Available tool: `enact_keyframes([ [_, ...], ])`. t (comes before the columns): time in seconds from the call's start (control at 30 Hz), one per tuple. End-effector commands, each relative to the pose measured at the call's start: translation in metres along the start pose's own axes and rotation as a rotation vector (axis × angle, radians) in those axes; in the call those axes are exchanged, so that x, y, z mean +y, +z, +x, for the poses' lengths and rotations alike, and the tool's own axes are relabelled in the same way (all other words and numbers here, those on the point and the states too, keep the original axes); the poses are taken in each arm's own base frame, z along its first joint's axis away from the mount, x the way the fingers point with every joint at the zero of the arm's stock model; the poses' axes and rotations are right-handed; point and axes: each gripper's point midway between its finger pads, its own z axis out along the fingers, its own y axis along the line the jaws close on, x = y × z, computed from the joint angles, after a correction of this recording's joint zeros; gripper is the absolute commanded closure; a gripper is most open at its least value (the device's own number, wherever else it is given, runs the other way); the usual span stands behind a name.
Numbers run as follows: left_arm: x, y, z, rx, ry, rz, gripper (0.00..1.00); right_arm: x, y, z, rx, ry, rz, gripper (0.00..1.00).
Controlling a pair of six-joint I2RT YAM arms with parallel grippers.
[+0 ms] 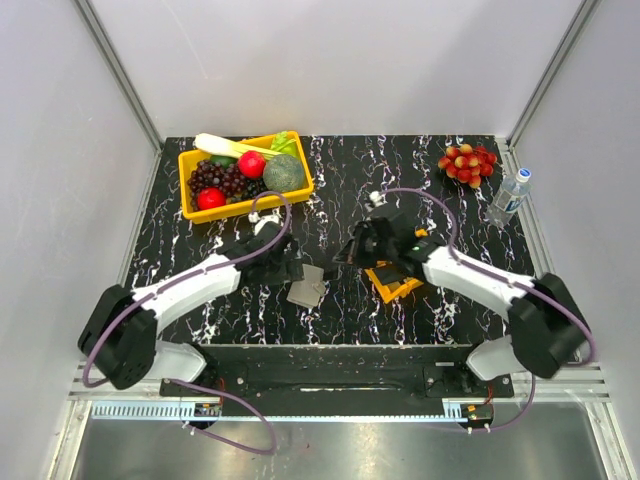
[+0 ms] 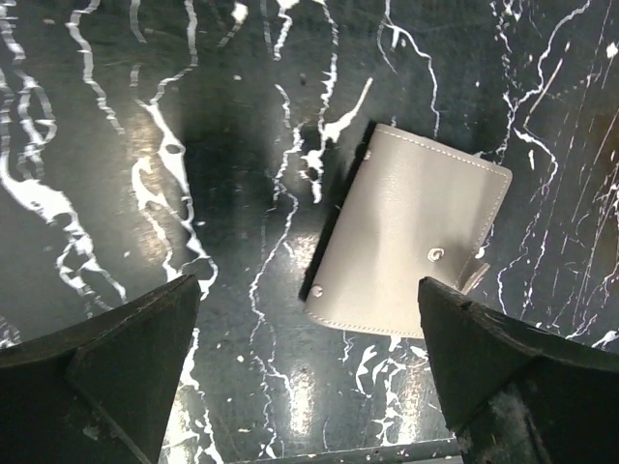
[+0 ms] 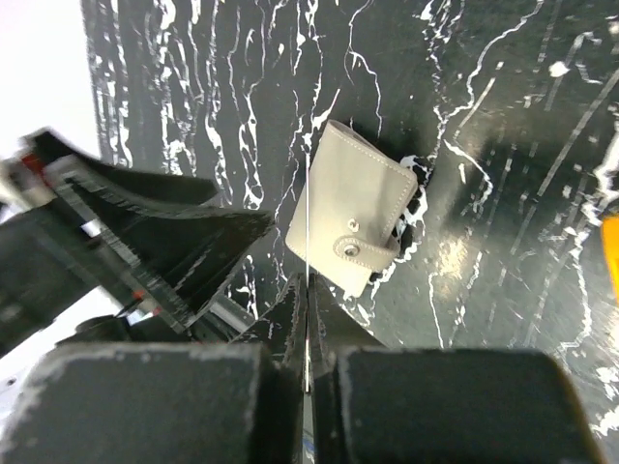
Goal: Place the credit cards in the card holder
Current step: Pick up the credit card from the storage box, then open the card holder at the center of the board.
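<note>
Card holder (image 2: 411,242), flat taupe-grey wallet snapped shut, lies on black marbled bench (image 1: 340,170) beneath the spread left end effector (image 2: 308,290); right end effector (image 3: 308,300), pinching a thin pale credit card (image 3: 308,232) edge-on, points straight at it

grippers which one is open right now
The left gripper: its jaws stand wide apart above the card holder. The right gripper is shut, pinching a credit card seen edge-on.

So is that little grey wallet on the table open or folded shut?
Folded shut. The card holder lies flat, showing only its stitched grey outside; no card pockets are visible in any view.
</note>
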Motion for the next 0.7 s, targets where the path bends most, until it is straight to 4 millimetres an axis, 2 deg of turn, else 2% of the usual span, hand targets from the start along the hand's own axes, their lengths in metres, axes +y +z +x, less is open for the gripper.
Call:
enact_keyframes([
  [0.0, 0.025, -0.019, -0.014, -0.091, -0.060, -0.074, 0.01, 0.016, 0.033, -0.005, -0.039, -0.037, 0.048, 1.00],
  [0.23, 0.037, -0.034, -0.019, -0.137, -0.105, -0.044, 0.01, 0.024, 0.069, 0.006, 0.005, -0.063, 0.072, 1.00],
  [0.33, 0.034, -0.034, -0.020, -0.136, -0.101, -0.018, 0.01, 0.017, 0.079, 0.012, 0.018, -0.078, 0.108, 1.00],
  [0.53, 0.022, -0.031, -0.017, -0.120, -0.068, 0.045, 0.01, -0.008, 0.077, 0.018, 0.026, -0.103, 0.217, 1.00],
  [0.67, 0.017, -0.033, -0.021, -0.127, -0.032, 0.070, 0.01, -0.016, 0.064, 0.016, -0.005, -0.119, 0.247, 1.00],
])
